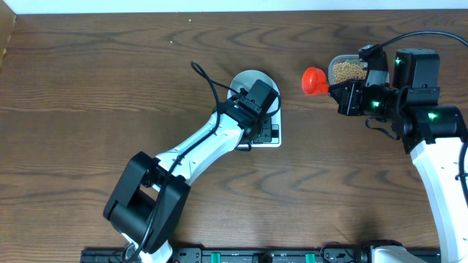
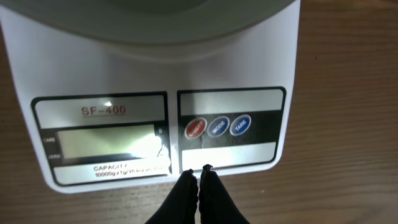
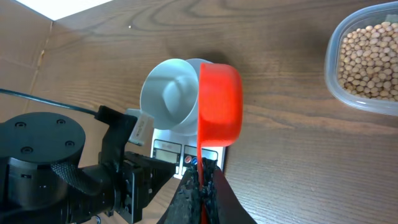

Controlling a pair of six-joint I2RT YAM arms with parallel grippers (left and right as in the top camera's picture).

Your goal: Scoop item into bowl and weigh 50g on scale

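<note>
The left arm's fingers (image 2: 185, 196), pressed together and empty, hover at the front edge of the scale (image 2: 112, 81), just below its buttons; the bowl (image 1: 247, 82) sits on the scale. The right arm's fingers (image 3: 186, 199) pinch the handle of a red scoop (image 3: 221, 106), held tipped on its side over the worktop (image 1: 110, 73), between the bowl and the clear tub (image 3: 333, 68) of beans (image 3: 370, 53).

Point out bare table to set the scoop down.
Bare wood: the stretch left of the bowl and left arm; the patch between scale and right arm. Crowded: the gap between bowl and tub, where the scoop hangs.
</note>
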